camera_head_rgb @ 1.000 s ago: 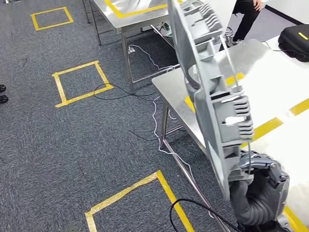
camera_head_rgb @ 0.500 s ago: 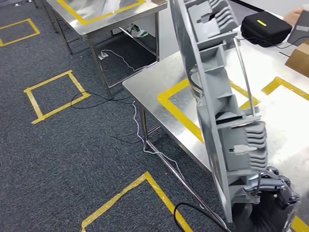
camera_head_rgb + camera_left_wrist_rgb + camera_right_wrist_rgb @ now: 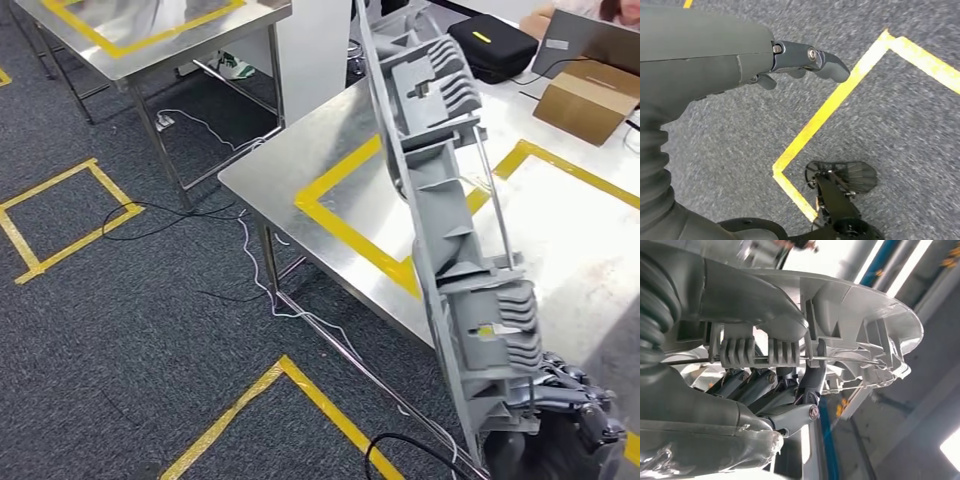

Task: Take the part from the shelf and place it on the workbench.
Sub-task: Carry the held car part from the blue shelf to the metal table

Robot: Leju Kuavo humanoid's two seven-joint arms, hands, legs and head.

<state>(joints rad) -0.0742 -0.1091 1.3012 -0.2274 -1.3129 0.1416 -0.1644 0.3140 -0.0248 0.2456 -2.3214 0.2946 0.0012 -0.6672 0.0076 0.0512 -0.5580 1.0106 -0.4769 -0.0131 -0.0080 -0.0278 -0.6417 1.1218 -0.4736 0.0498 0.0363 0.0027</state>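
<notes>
A long grey plastic part (image 3: 445, 210) with ribbed fins and a thin metal rod stands nearly upright in the head view, tilted over the near edge of the steel workbench (image 3: 302, 160). My right hand (image 3: 562, 420) grips its lower end at the bottom right. In the right wrist view the dark fingers (image 3: 791, 390) wrap the finned end of the part (image 3: 851, 325), with the thumb on its smooth face. My left hand (image 3: 806, 57) hangs over the carpet, fingers extended and nothing in it.
The workbench carries a yellow tape rectangle (image 3: 355, 240), a black case (image 3: 490, 45) and a cardboard box (image 3: 589, 100) at the far side. A second steel table (image 3: 143, 40) stands at the back left. Cables (image 3: 256, 270) trail across the carpet between yellow floor squares (image 3: 249, 410).
The whole view has swung toward the workbench, which now lies more central and closer. The part stays gripped in my right hand, now leaning above the bench's taped rectangle.
</notes>
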